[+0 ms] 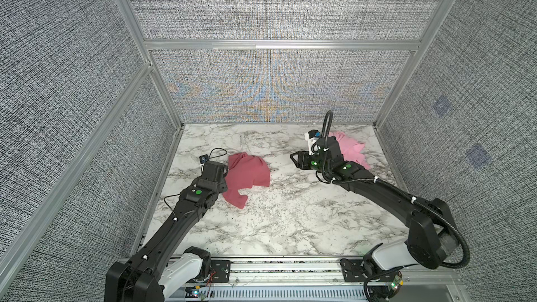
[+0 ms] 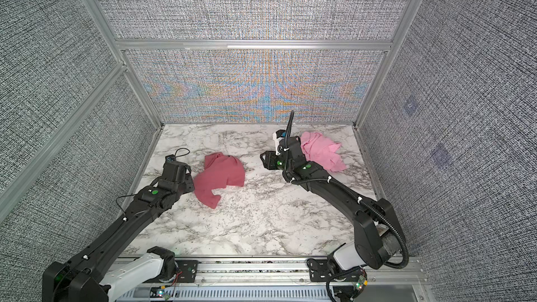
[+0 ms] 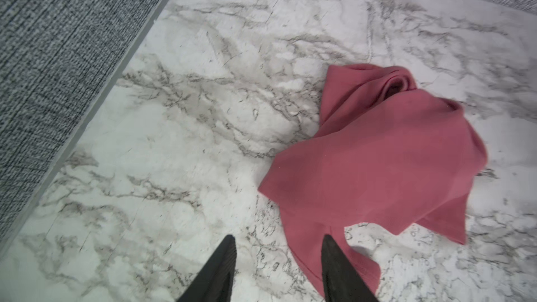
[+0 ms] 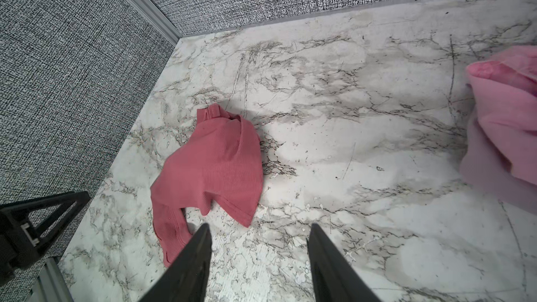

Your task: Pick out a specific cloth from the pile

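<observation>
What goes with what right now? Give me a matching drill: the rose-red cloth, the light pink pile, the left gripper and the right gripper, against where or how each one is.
Things:
1. rose-red cloth
2. light pink pile
3. left gripper
4. right gripper

Places or states:
A. heaped near the back right corner of the marble tabletop
B. open, one finger over the cloth's edge, nothing gripped
C. lying alone, crumpled, on the left half of the tabletop
D. open over bare marble, between cloth and pile

Pairs: 1-C, 2-A, 3-B, 4-D
</observation>
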